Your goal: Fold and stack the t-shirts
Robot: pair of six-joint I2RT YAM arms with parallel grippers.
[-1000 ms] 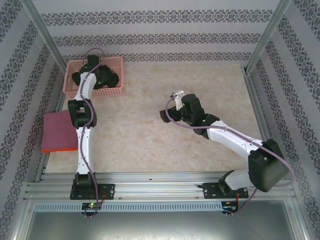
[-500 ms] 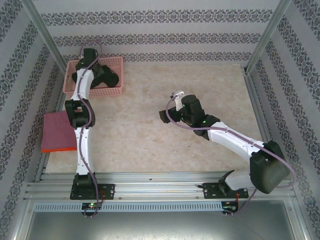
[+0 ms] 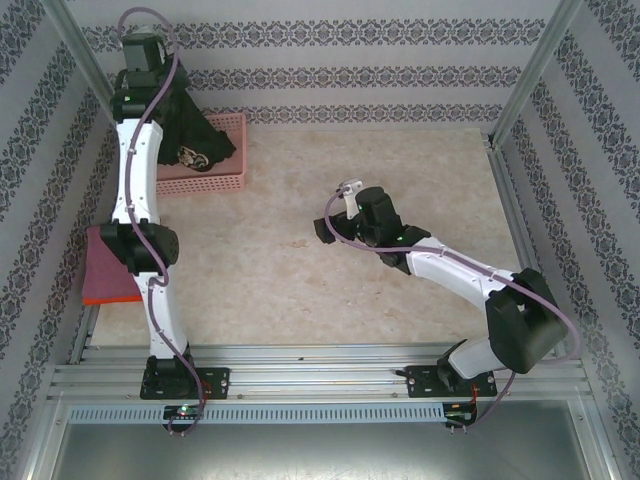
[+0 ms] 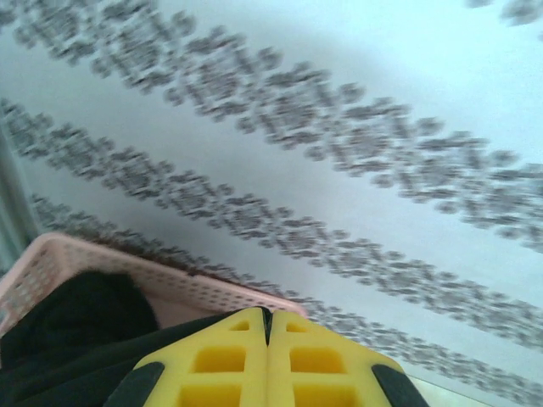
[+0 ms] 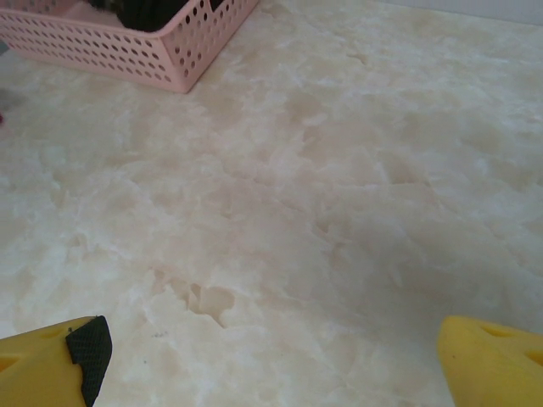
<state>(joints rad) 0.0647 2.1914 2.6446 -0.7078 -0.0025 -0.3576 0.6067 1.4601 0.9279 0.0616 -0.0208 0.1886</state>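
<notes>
**A:** What is seen around the work area?

**B:** A pink lattice basket (image 3: pixel 215 182) is set at eleven o'clock on the marbled counter (image 3: pixel 400 170), against the patterned back wall (image 3: pixel 330 75). It is partly screened by the raised left arm (image 3: pixel 135 170).

**A:** And the shirts?

**B:** The black t-shirt (image 3: pixel 195 135) is clenched in the left claw (image 4: pixel 268 315) and draped from it toward five o'clock into the basket. A folded pink t-shirt (image 3: pixel 112 258), laid on an orange t-shirt (image 3: pixel 110 298), is seen at nine o'clock. The right claw (image 5: pixel 271 343) is held spread wide over bare counter, well apart from all cloth.
</notes>
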